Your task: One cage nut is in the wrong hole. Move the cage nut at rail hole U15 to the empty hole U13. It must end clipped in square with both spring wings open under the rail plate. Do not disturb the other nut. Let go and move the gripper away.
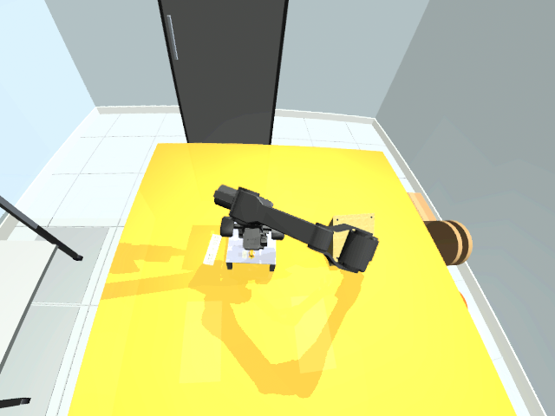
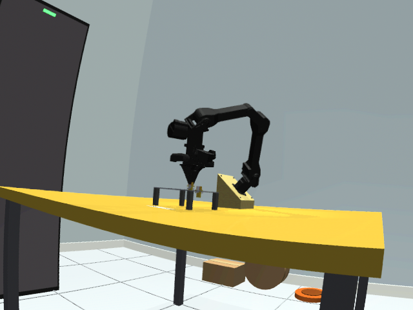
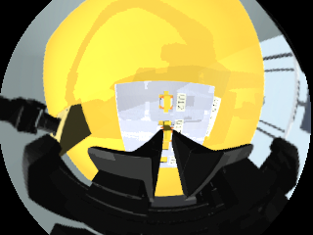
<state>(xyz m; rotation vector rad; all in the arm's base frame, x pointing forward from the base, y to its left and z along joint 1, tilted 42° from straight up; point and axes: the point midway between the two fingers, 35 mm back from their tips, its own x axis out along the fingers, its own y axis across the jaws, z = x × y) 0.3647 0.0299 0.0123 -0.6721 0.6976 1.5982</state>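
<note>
Jaws of the gripper (image 2: pixel 190 184) (image 3: pixel 167 131) were pinched narrowly around the cage nut (image 2: pixel 190 186) (image 3: pixel 166 126), which sat at the rail plate (image 1: pixel 233 257) (image 2: pixel 169 188) (image 3: pixel 132 100), near the other nut (image 1: pixel 251 254) (image 2: pixel 199 191) (image 3: pixel 166 101).

A flat, bright yellow table (image 1: pixel 286 174) (image 2: pixel 350 230) (image 3: pixel 117 29) fills the lower middle of the top view. On it stand a pale metal plate on dark legs (image 1: pixel 235 257) (image 2: pixel 170 188) (image 3: pixel 134 105) left of centre, a thin white labelled strip (image 1: pixel 212 250) (image 2: pixel 161 206) (image 3: pixel 213 117) just beside it, and a tan wedge-shaped block (image 1: pixel 365 222) (image 2: pixel 226 195) (image 3: pixel 78 129) right of centre.
</note>
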